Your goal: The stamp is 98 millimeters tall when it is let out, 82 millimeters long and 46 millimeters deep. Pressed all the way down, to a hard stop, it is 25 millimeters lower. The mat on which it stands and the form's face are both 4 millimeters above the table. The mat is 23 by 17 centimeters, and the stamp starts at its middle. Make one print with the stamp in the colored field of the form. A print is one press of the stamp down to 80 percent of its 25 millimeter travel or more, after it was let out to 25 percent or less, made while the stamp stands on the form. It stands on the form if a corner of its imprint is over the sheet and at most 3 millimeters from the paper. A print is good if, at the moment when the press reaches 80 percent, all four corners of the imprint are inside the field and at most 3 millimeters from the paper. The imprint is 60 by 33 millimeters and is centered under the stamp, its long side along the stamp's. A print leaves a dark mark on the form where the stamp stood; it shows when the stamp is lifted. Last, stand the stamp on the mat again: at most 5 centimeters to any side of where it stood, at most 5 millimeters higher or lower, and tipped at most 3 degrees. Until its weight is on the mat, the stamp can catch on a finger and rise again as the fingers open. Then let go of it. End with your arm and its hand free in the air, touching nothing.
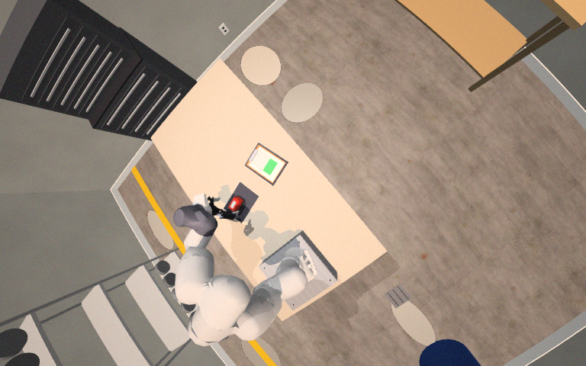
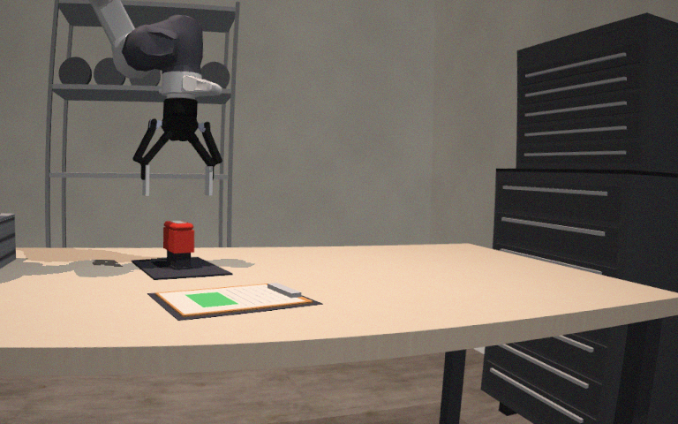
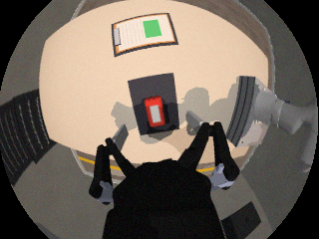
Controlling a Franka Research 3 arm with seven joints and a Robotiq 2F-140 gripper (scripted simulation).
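Claw (image 2: 177, 185) hangs fully spread and holds nothing, well above the red stamp (image 2: 178, 238). Stamp stands upright at the middle of the dark mat (image 2: 205, 270) on the surface (image 2: 400, 279), untouched. Form (image 2: 250, 294) on its clipboard lies just beside the mat, green field (image 2: 211, 299) unmarked, so no print made yet.

Step in hand, as I judge it: descend and grasp the stamp. In the exterior view the fingers (image 2: 208, 187) straddle the stamp's line with room on both sides; the wrist view shows the stamp (image 3: 155, 112) ahead of the claw, roughly centred between the two fingers.

To do it well:
- drop straight down, keep stamp centred so neither pad nudges it first
- which faces the pads will meet is hard to tell from here; check claw yaw against the stamp sides before closing
- grip the red upper body, not the dark lower part
- stop short of pushing the top down, then close firmly so it does not tilt on lift
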